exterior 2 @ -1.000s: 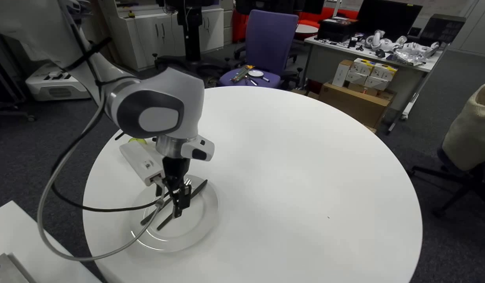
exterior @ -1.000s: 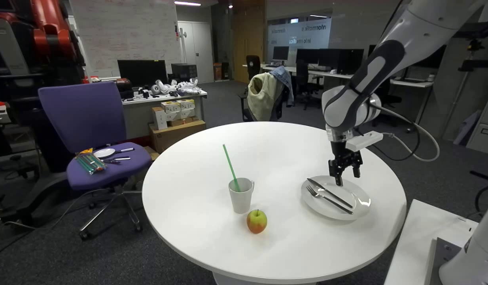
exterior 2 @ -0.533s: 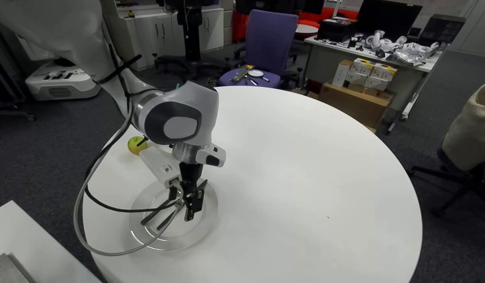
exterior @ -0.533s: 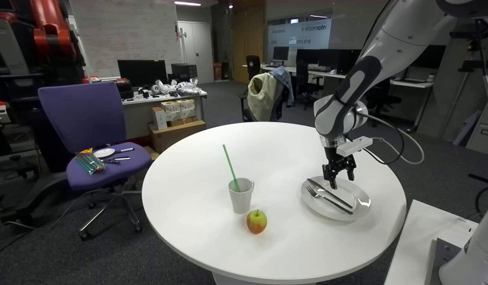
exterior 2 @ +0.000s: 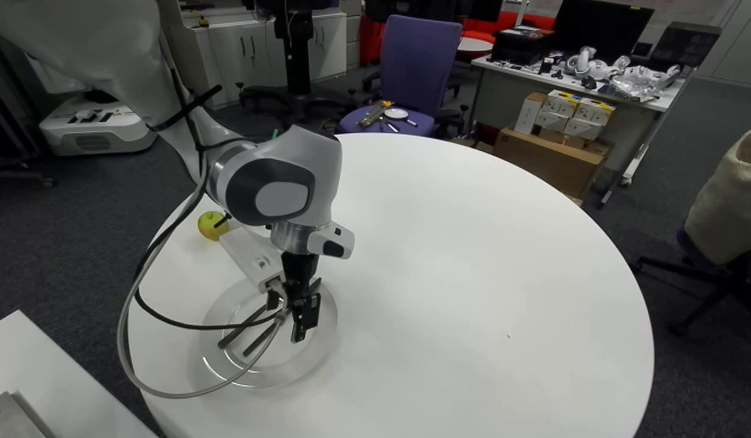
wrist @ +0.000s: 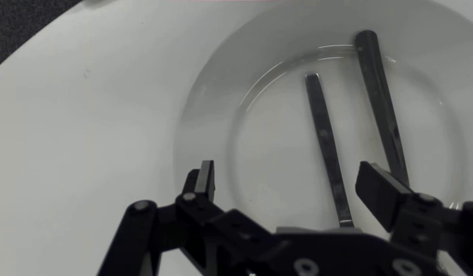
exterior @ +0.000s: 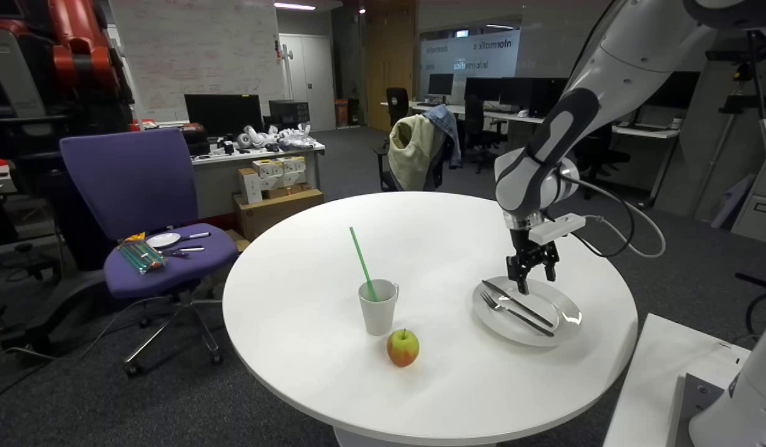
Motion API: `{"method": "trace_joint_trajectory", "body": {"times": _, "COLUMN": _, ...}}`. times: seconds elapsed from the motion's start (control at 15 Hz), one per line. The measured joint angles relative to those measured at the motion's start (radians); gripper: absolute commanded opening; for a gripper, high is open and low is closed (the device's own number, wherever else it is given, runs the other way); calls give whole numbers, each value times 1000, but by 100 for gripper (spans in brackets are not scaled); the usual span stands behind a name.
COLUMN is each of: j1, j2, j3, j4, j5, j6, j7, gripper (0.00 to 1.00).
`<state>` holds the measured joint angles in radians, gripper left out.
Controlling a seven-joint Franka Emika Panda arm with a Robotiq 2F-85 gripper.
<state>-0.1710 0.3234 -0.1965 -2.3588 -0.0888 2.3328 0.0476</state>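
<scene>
A white plate (exterior: 513, 337) on the round white table carries a knife (exterior: 513, 300) and a fork (exterior: 521, 318) lying side by side. Over the plate hangs my gripper (exterior: 537, 284), open and holding nothing; both exterior views show it there. Seen from the wrist, the gripper (wrist: 286, 172) spans part of the plate (wrist: 206, 115). The knife's handle (wrist: 328, 149) runs through the gap between the fingers, nearer the right one. Just beyond the right finger (wrist: 382, 191) lies the fork (wrist: 378, 92), partly hidden by it. How high the fingertips are above the plate, I cannot tell exactly.
A white mug (exterior: 378, 316) with a green straw (exterior: 360, 257) stands on the table (exterior: 445, 391), with a red-green apple (exterior: 403, 347) beside it. Cables (exterior 2: 126, 328) loop from the arm past the plate. A purple chair (exterior: 166, 261) holds other items.
The gripper shifted left in an exterior view and right in the opposite one, staying over the plate, then almost stopped. It stayed open. The apple came out from behind the arm.
</scene>
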Motion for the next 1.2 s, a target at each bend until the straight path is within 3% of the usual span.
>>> {"method": "trace_joint_trajectory", "body": {"times": 1.2, "j1": 1, "j2": -3, "j3": -26, "j4": -119, "j5": -3, "j6": 221, "j7": 0, "gripper": 100}}
